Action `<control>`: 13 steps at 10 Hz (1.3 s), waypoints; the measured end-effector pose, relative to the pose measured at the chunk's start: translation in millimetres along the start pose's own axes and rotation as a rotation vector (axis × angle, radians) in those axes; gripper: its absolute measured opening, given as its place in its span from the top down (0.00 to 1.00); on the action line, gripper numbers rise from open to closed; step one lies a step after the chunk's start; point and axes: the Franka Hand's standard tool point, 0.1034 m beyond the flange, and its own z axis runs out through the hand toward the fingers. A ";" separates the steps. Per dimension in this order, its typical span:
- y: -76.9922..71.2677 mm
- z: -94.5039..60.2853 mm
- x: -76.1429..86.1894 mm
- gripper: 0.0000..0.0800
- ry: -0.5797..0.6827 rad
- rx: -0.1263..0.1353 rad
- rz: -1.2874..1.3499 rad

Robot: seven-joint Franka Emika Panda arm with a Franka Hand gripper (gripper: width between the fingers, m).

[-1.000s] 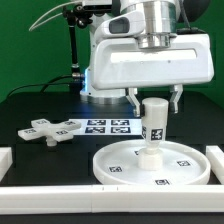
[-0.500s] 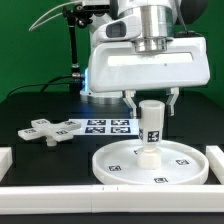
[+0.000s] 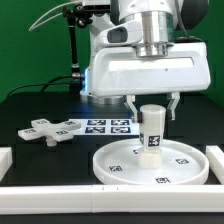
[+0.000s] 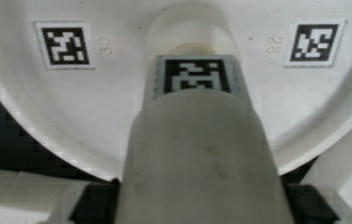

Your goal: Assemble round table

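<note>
Gripper (image 3: 154, 103) is at the leg (image 3: 152, 128), jaws closed around its top. There's a finger on either side, so the leg is held, by the look of it. The leg stands upright at the centre of the round disc (image 3: 108, 168), long axis vertical, straight below the wrist. There's bare disc all round it out to the raised rim. Off the disc, toward the exterior view's left, the cross-shaped foot (image 3: 50, 129) lies well clear.
</note>
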 end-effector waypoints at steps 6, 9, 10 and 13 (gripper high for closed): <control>12.3 1.4 0.6 0.22 0.062 -0.025 0.019; 13.0 -14.8 8.8 0.19 0.009 -0.006 0.022; 11.7 -17.7 8.5 0.19 -0.015 0.003 0.023; 14.5 -29.8 23.5 0.19 -0.034 0.013 0.020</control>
